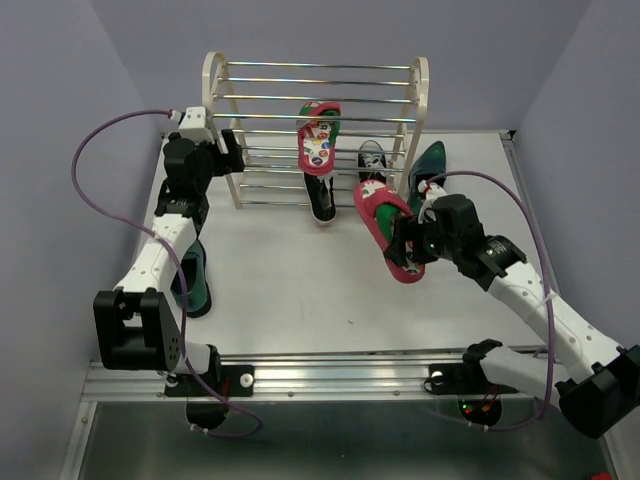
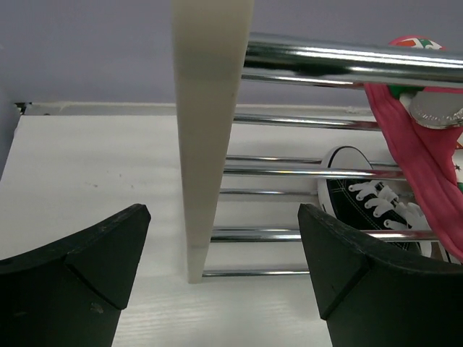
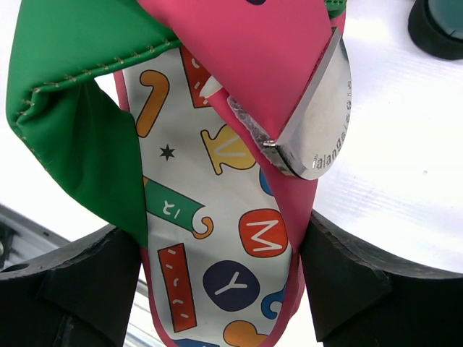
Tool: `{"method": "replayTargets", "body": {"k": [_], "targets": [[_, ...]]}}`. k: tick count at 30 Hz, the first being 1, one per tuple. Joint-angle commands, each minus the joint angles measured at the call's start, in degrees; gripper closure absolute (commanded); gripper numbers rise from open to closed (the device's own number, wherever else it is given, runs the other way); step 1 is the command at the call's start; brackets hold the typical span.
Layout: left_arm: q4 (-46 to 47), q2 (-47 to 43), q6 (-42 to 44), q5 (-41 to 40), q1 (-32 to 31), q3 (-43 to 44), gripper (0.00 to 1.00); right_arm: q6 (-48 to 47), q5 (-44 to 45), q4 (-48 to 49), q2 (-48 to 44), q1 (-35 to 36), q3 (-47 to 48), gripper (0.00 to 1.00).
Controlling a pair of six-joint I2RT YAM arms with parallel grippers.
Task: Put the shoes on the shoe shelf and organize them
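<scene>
The cream-white shoe shelf (image 1: 215, 90) stands at the back centre. One red-strapped flip-flop (image 1: 318, 140) hangs on its rods, with a black sneaker (image 1: 322, 200) below it. My right gripper (image 1: 410, 245) is shut on the second flip-flop (image 1: 380, 218) and holds it right of the shelf's front. In the right wrist view its printed footbed (image 3: 217, 238) is pinched between my fingers (image 3: 347, 282). My left gripper (image 1: 232, 150) is open at the shelf's left side panel (image 2: 210, 108), which stands between its jaws, untouched. The sneaker (image 2: 369, 199) also shows there.
A second black sneaker (image 1: 372, 160) and a teal-green dress shoe (image 1: 428, 170) lie by the shelf's right end. The other teal-green shoe (image 1: 190, 275) lies beside the left arm. Purple cables loop off both arms.
</scene>
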Motion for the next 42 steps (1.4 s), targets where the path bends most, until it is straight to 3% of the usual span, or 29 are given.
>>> {"method": "replayTargets", "body": {"k": [1,3,7,14,19,42], "targets": [[4.83,2.16,2.65,4.17,0.24,5.6,0.05,-0.26,4.89,10.2,1.13,0.05,4.38,0.99],[4.82,4.44,1.95,4.7,0.24,7.09,0.15,-0.08,6.04,11.86,2.53,0.05,5.87,0.99],[5.0,5.5,1.51,8.38,0.24,7.72,0.22,-0.78,5.78,13.27,5.87,0.05,7.81,0.98],[6.93,5.59,2.03,8.74,0.24,6.14,0.42,0.27,6.04,18.02,9.66,0.05,11.5,0.98],[7.81,4.45,2.91,8.3,0.15,4.29,0.59,2.73,14.45,19.52,11.94,0.05,14.65,0.98],[10.27,3.48,3.62,8.83,0.24,0.95,0.66,7.22,23.89,29.8,33.73,0.05,30.83,0.89]]}}
